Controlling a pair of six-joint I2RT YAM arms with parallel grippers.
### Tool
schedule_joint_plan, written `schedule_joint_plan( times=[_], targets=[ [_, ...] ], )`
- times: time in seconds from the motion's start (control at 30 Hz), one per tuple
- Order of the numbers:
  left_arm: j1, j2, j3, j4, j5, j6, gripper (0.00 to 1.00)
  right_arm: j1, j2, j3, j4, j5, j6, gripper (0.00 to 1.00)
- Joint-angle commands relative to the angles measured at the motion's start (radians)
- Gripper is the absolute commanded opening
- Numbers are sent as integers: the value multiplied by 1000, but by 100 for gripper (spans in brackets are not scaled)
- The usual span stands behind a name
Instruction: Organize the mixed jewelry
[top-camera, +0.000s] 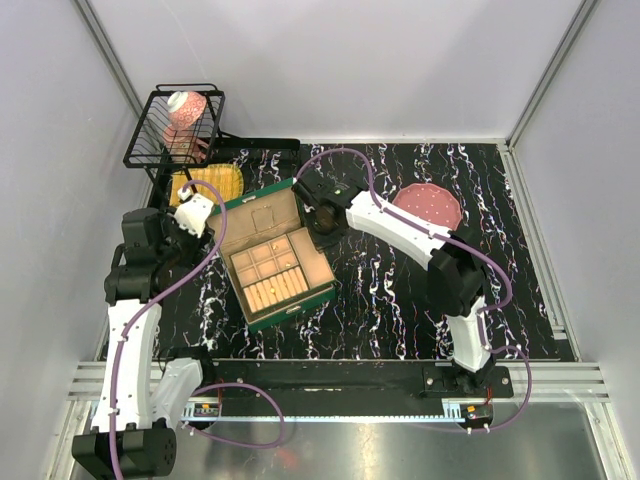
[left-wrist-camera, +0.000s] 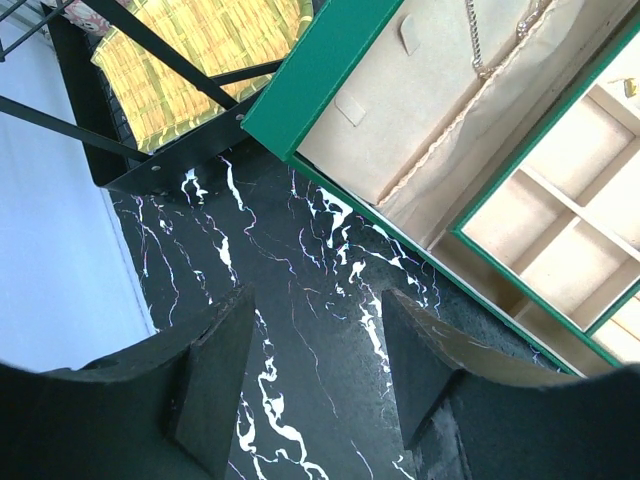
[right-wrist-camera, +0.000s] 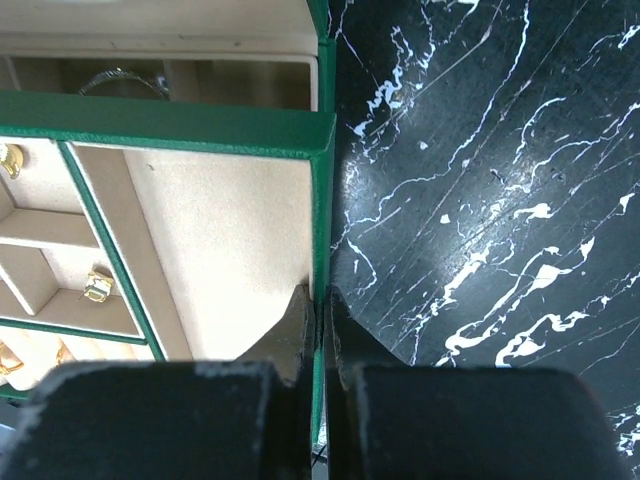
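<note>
The green box with beige compartments lies open in the middle of the table, its lid leaning back. My right gripper is shut above the box's green right wall, its fingertips together. Small gold studs sit in the compartments, and a silver hoop lies in the far one. A thin chain hangs inside the lid. My left gripper is open and empty over bare table, left of the box; it also shows in the top view.
The pink white-dotted plate lies at the back right; I can make out no jewelry on it. A black wire basket holding a pink-and-white cup stands at the back left, above a yellow mat.
</note>
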Motion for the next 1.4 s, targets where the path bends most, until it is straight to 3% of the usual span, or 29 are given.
schedule_joint_plan(
  times=[0.0,1.37],
  targets=[
    [6,-9,33,46,-16,-12,59,6,-9,75,41,-17,48,0],
    [33,-40,-23,55,31,2,59,13,85,97,44,-75,-42,0]
  ],
)
